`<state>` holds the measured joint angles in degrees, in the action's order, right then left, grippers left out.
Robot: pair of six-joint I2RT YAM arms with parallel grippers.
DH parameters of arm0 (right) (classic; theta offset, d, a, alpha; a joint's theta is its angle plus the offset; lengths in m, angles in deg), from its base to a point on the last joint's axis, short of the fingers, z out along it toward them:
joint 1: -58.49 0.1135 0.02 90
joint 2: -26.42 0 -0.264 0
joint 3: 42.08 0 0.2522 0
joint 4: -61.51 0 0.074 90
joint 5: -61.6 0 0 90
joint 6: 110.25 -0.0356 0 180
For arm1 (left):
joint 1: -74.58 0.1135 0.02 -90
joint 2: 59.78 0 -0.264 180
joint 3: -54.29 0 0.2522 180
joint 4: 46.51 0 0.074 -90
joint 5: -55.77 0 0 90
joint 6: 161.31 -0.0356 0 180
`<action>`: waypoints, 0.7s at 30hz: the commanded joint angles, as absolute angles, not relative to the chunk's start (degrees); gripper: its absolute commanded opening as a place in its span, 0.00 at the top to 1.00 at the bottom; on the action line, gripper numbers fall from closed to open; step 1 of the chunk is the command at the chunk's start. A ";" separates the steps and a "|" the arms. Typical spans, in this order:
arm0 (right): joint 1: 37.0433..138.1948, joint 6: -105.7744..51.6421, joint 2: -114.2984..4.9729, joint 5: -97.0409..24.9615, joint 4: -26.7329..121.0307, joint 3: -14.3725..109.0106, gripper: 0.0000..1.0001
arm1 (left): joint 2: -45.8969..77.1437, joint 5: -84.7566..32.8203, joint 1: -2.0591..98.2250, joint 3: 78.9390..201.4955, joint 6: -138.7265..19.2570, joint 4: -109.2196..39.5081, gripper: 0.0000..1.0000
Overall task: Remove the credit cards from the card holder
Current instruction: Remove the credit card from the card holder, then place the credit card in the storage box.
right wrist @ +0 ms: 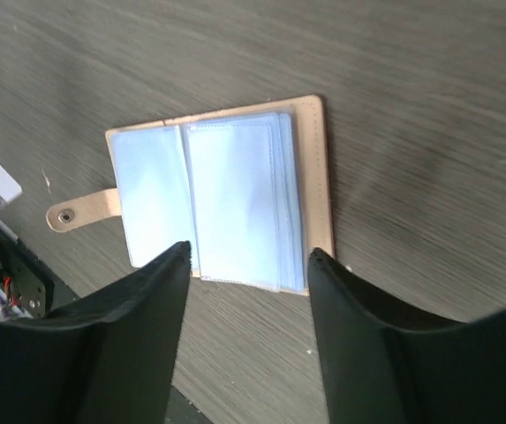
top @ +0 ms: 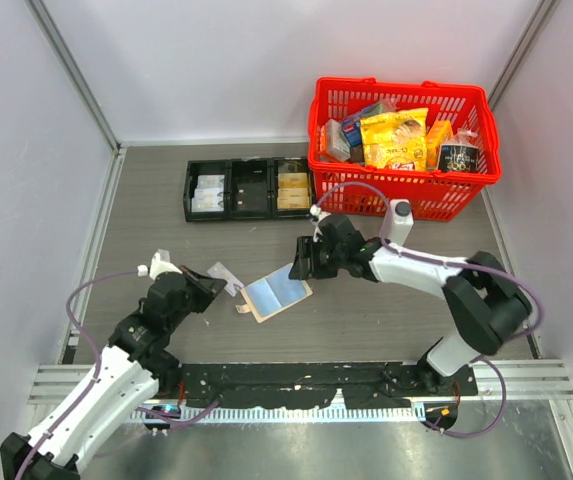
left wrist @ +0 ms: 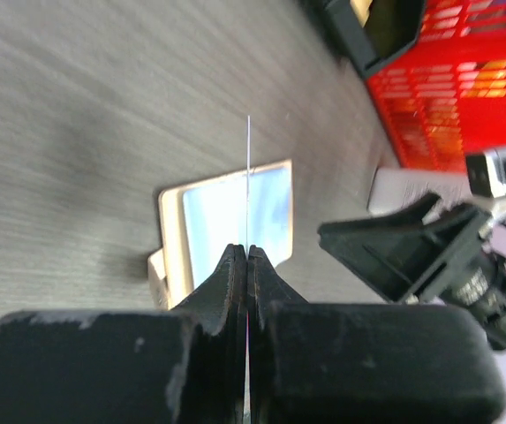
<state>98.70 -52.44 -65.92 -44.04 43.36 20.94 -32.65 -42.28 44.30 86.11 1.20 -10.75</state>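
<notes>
Bright even light, soft shadows; the card holder (right wrist: 235, 194) glares, wrist views blur close up.

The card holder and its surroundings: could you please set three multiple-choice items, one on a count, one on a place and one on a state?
1. How many compartments has the black tray?
A. two
B. three
C. five
2. Where is the card holder?
A. open on the table, between the left gripper and the right gripper
B. in the black tray
C. lifted by the right gripper
3. The left gripper is:
A. wide open
B. out of view
C. shut on a thin card

Answers:
1 B: the top view shows three bays side by side.
2 A: it lies flat, pale blue inside up.
3 C: its fingers meet on the card's edge.
</notes>
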 commanded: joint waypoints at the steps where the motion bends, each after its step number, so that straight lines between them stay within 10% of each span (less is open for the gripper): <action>1: 98.39 -48.21 -54.65 -31.07 36.94 23.63 0.37 | -27.55 -47.15 47.24 92.99 -3.01 -13.22 1.00; 21: 98.48 -39.41 -10.59 3.76 29.20 14.05 0.13 | 20.35 -52.15 62.45 117.34 -4.88 -44.26 1.00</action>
<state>98.46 -41.51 -14.01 -3.82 30.42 14.84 14.87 -47.44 61.26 112.60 -6.48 -35.25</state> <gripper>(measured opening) 0.857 0.009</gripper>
